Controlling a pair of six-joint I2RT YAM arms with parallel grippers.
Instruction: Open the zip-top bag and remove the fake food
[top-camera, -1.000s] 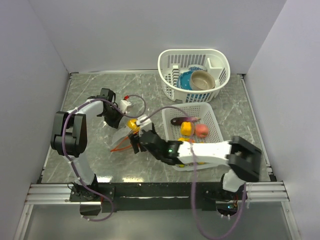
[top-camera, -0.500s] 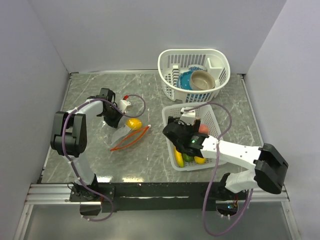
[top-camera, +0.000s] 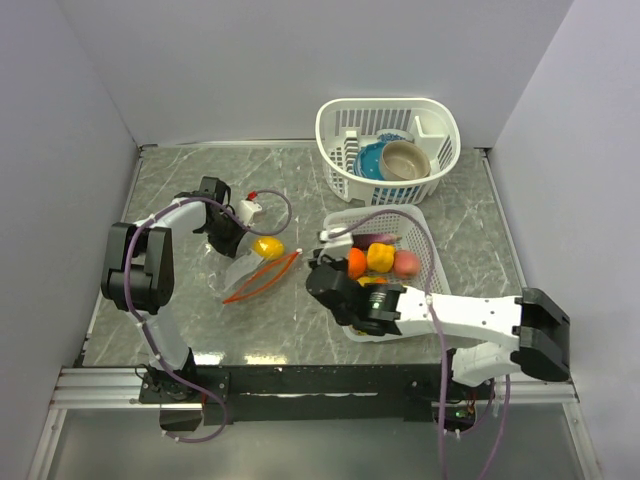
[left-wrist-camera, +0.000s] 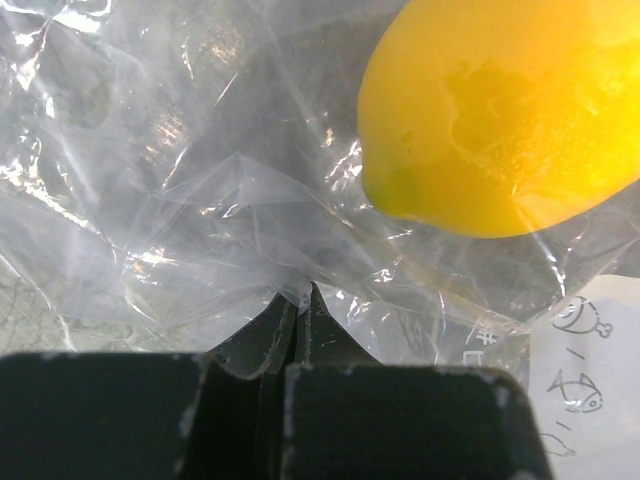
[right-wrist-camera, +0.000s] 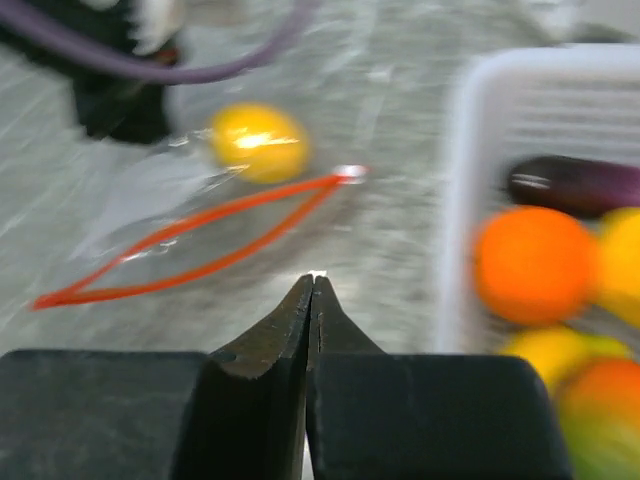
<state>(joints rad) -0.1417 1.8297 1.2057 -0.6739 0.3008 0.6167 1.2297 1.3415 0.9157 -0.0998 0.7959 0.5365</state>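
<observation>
One bag (left-wrist-camera: 190, 190) in left end effector (left-wrist-camera: 303, 293)

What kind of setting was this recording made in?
Probably a lab robot cell, not a kitchen: plain pale walls box in a grey marble-pattern tabletop, and glossy plastic toy fruit sits in a white slatted plastic basket, beside a clear crinkly zip-top bag.

Left pincer (left-wrist-camera: 303, 292), right pincer (right-wrist-camera: 312, 282) — both closed (outstretched).
</observation>
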